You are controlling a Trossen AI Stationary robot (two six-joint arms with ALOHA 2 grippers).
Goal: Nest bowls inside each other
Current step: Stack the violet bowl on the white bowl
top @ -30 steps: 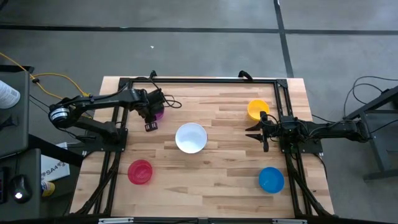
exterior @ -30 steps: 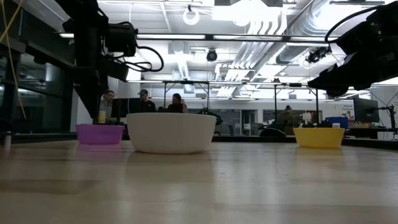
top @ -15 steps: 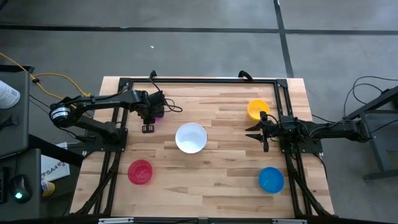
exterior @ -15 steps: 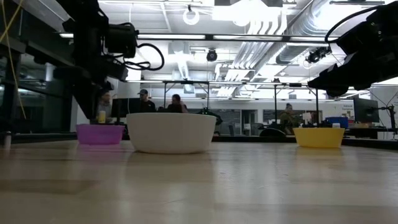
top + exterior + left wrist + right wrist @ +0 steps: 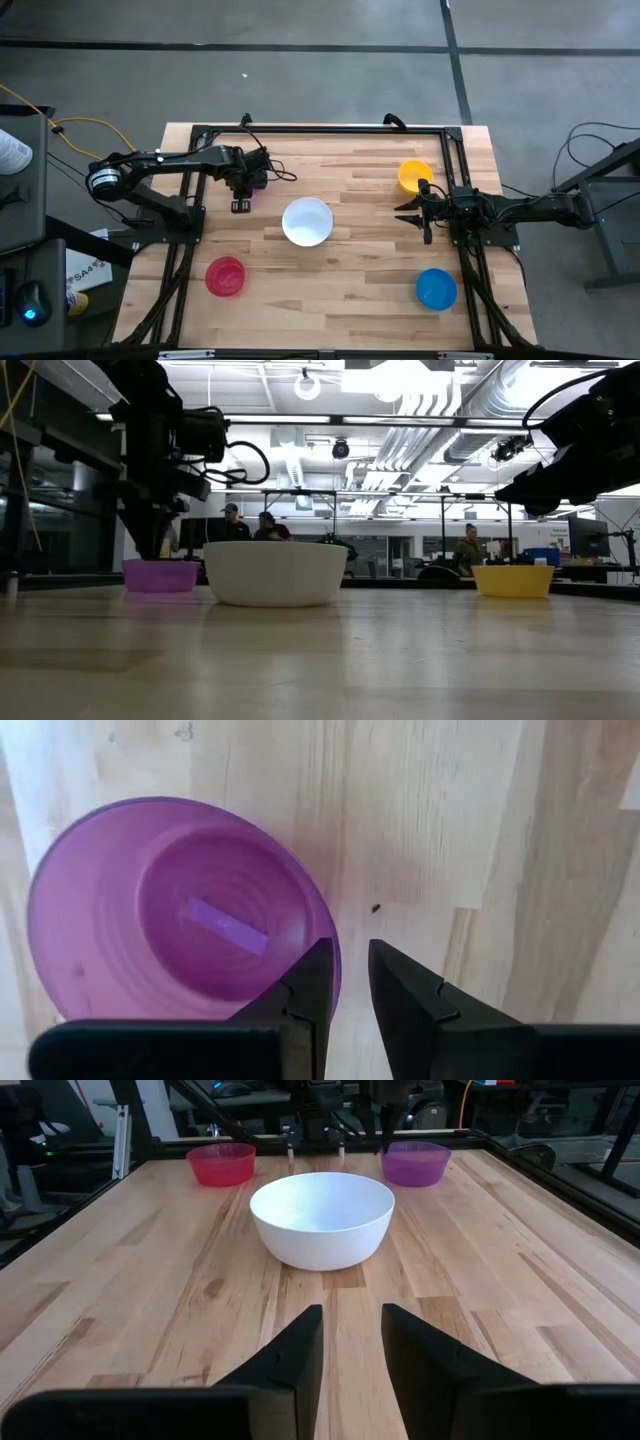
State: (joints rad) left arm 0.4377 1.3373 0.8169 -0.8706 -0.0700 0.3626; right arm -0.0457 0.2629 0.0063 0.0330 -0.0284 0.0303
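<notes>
Five bowls stand on their bases on the wooden table. The white bowl (image 5: 307,221) is in the middle, the yellow bowl (image 5: 413,176) far right, the blue bowl (image 5: 436,288) near right and the red-pink bowl (image 5: 225,276) near left. The purple bowl (image 5: 180,910) stands far left, mostly under my left gripper (image 5: 350,975). That gripper points down and is open by a narrow gap. One finger stands over the bowl's inside and the other outside its rim (image 5: 333,955). My right gripper (image 5: 352,1340) waits open at the right side, aimed level at the white bowl (image 5: 322,1218).
Black frame rails (image 5: 320,129) run along the table's far edge and both sides. Bare wood lies between the bowls. A strip of purple tape (image 5: 228,927) sits in the purple bowl's bottom. People sit in the room beyond the table (image 5: 232,520).
My left gripper has rolled about the line it points along while staying over the purple bowl. No bowl has moved.
</notes>
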